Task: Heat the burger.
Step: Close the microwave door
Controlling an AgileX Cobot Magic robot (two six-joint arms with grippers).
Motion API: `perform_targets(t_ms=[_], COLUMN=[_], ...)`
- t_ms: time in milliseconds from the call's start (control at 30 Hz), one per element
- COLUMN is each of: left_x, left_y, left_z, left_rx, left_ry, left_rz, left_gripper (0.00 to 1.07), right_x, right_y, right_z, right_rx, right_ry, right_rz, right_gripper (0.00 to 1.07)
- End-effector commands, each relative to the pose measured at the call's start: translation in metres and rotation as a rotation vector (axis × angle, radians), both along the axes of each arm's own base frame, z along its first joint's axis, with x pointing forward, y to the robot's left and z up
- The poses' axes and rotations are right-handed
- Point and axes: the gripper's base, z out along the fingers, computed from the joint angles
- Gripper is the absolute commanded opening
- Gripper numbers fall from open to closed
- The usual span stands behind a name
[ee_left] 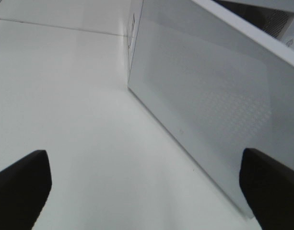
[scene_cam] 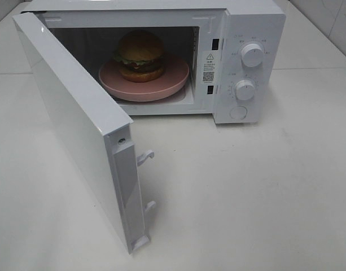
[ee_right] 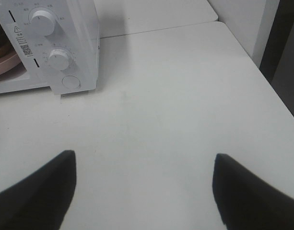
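Observation:
The burger [scene_cam: 140,55], with a brown domed bun, dark filling and some green, sits on a round pink plate [scene_cam: 161,86] inside the white microwave [scene_cam: 249,22]. The microwave door [scene_cam: 77,121] stands wide open toward the front left. Neither gripper shows in the exterior high view. My left gripper [ee_left: 144,191] is open and empty, facing the outside of the open door [ee_left: 209,105]. My right gripper [ee_right: 144,191] is open and empty over the table, facing the control panel with two knobs [ee_right: 58,58]; the plate's edge [ee_right: 5,61] shows there.
The microwave has two white knobs [scene_cam: 252,55] and a round button [scene_cam: 239,112] on its right panel. The door's latch hooks [scene_cam: 144,157] stick out at its free edge. The white table [scene_cam: 263,192] spreads around; its right edge [ee_right: 266,76] shows in the right wrist view.

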Motion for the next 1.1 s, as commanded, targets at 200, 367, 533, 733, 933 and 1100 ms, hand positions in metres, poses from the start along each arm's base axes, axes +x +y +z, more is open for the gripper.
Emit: perform_targets(t_ms=[200,367,533,733,933,1100], left_x=[0.033,0.05,0.057,0.07,0.084,0.095], left_y=[0.001,0.005,0.008,0.013,0.018,0.022], left_z=[0.013,0.018,0.026,0.033,0.029,0.017], left_rx=[-0.06,-0.012,-0.016,-0.017,-0.02,-0.021], left_ry=[0.007,-0.022,-0.109,-0.177,-0.224,-0.25], left_rz=[0.005,0.007,0.045,0.087,0.131,0.173], left_gripper=[1.0,0.98,0.84,0.4,0.14,0.0], right_x=[-0.003,-0.003,-0.003,-0.003,-0.003,-0.003], right_y=[0.0,0.0,0.0,0.0,0.0,0.0], right_z=[-0.001,-0.001,-0.001,-0.001,-0.001,-0.001], right_rx=[-0.01,-0.01,-0.01,-0.01,-0.01,-0.01], right_ry=[-0.026,-0.026,-0.026,-0.026,-0.026,-0.026], right_rz=[0.002,0.002,0.002,0.002,0.002,0.002], right_gripper=[0.76,0.76,0.76,0.76,0.76,0.76])
